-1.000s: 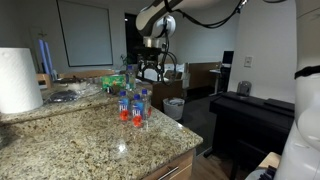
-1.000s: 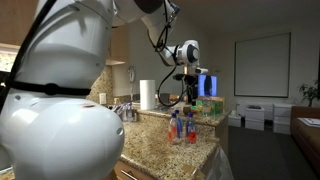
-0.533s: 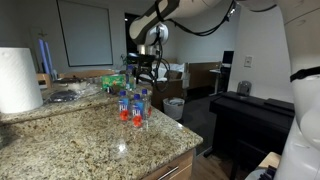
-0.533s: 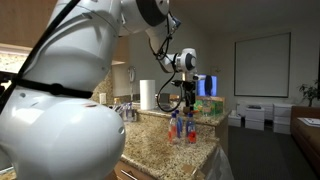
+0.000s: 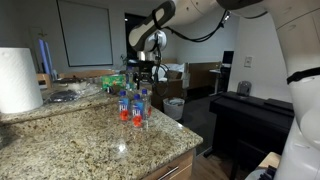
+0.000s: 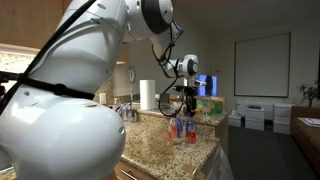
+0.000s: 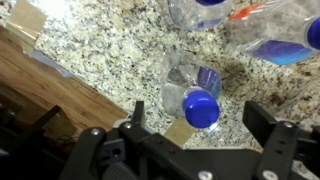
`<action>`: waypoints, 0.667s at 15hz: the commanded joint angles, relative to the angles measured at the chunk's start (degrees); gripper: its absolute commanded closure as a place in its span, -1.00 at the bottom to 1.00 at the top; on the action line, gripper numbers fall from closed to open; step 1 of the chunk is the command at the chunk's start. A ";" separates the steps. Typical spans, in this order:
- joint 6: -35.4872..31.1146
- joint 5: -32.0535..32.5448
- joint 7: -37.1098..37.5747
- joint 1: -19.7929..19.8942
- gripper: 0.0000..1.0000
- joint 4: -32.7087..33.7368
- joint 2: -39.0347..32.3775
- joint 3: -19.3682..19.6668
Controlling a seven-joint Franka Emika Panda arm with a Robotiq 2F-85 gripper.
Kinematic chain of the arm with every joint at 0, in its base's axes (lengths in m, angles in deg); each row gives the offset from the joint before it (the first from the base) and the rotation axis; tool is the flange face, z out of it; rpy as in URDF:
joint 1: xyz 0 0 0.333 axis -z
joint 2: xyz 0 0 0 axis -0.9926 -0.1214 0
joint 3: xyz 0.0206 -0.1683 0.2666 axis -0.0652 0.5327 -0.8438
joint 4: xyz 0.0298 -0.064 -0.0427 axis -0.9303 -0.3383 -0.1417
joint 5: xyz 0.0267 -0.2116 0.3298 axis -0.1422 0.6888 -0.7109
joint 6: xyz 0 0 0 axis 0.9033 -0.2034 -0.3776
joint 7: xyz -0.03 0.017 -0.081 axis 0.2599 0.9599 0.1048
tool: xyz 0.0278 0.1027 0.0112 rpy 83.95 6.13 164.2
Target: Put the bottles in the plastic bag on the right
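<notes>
Several clear bottles with blue caps and blue or red labels stand together on the granite counter in both exterior views. My gripper hangs above the group with its fingers spread. In the wrist view an upright bottle with a blue cap stands between the open fingers, not gripped. More bottles lie beyond it at the top. The plastic bag is hard to make out; something clear and greenish sits behind the bottles.
A paper towel roll stands at the counter's far end, also seen in an exterior view. The counter's wooden edge runs close by the bottle. A dark piano and a waste bin stand beyond the counter.
My gripper has moved lower and slightly sideways, staying above the group of bottles.
</notes>
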 commanded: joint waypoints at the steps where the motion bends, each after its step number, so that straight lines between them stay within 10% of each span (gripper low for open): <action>1: 2.11 -0.91 -0.33 -0.04 -0.87 1.36 -1.44 0.18; 2: 1.96 -0.74 -0.24 -0.06 -0.46 1.39 -1.62 0.29; 10: 1.71 -0.61 0.02 0.08 0.42 1.62 -1.55 1.05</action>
